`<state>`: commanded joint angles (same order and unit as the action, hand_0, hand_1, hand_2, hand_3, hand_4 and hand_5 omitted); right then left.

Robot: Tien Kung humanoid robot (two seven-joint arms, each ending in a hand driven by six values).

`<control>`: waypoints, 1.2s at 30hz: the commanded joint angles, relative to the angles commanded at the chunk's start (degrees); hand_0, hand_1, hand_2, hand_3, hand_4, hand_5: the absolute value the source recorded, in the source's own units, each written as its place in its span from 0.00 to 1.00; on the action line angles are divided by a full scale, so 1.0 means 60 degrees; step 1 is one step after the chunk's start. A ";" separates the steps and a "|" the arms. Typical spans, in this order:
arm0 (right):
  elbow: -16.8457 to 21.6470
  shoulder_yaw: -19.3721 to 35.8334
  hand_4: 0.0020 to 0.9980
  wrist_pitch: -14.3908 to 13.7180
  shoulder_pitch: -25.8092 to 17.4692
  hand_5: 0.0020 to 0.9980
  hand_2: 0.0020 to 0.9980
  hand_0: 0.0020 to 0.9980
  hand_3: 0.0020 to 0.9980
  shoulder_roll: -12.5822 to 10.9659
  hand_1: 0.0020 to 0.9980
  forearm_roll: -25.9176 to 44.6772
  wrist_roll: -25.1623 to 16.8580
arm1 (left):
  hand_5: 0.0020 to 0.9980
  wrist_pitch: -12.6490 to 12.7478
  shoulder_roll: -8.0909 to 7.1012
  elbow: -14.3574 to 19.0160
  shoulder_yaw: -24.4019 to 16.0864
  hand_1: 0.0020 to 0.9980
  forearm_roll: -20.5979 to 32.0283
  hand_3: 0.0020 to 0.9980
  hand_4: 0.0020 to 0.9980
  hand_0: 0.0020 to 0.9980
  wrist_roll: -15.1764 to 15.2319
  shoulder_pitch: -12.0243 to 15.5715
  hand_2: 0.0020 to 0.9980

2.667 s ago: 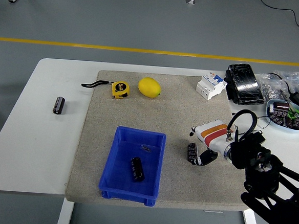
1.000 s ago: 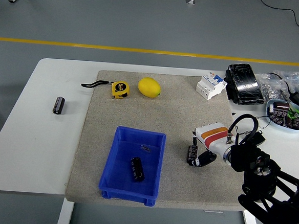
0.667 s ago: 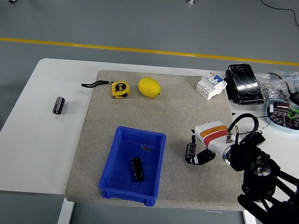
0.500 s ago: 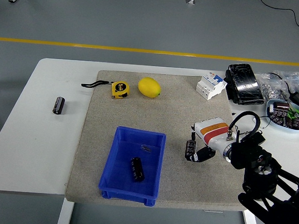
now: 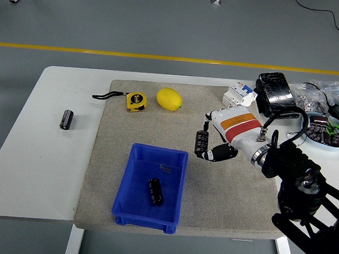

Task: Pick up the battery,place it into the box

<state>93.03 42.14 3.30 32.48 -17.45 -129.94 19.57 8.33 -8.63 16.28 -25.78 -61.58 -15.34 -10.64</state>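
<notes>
My right hand (image 5: 210, 142) holds a black cylindrical battery (image 5: 201, 143) upright above the mat, its fingers curled around it, just right of the blue box's (image 5: 177, 188) far right corner. Inside the box lies another black battery (image 5: 155, 191) beside a small metal piece. A third battery (image 5: 67, 120) lies on the bare white table at the far left. My left hand is out of view.
A yellow tape measure (image 5: 135, 101) and a lemon (image 5: 169, 99) sit at the back of the grey mat (image 5: 158, 126). At the back right are a white breaker module (image 5: 239, 97), a black pack (image 5: 276, 95), bagged parts and a blue dish (image 5: 322, 129).
My right hand closed on the battery that stood on the mat, lifted it, and carried it up and left toward the blue box.
</notes>
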 joint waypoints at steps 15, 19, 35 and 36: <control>0.0376 -0.2029 1.00 -0.0371 0.0123 0.35 0.17 0.09 0.49 0.0444 0.08 0.0134 -0.0145 | 0.67 -0.0039 -0.0008 0.0007 -0.0005 0.66 -0.0048 0.63 0.65 0.70 0.0009 -0.0039 0.72; 0.0244 -0.2128 1.00 -0.0104 0.0128 0.39 0.22 0.11 0.57 0.0476 0.11 0.0023 -0.0193 | 0.67 -0.0039 -0.0015 0.0010 0.0020 0.66 -0.0011 0.63 0.65 0.70 0.0021 -0.0050 0.72; 0.0379 -0.1701 1.00 0.0324 0.0376 0.44 0.25 0.14 0.82 0.0422 0.13 -0.0010 -0.0360 | 0.66 -0.0048 -0.0014 0.0012 -0.0030 0.66 -0.0082 0.63 0.65 0.70 0.0000 -0.0021 0.72; 0.0457 -0.1537 1.00 0.0318 0.0440 0.44 0.25 0.14 0.82 0.0416 0.13 -0.0010 -0.0356 | 0.66 -0.0055 -0.0017 0.0012 -0.0038 0.66 -0.0093 0.63 0.65 0.70 0.0000 -0.0015 0.72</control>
<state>95.77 32.92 5.21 35.12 -14.96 -130.00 17.43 8.00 -8.73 16.36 -26.01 -62.14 -15.34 -10.74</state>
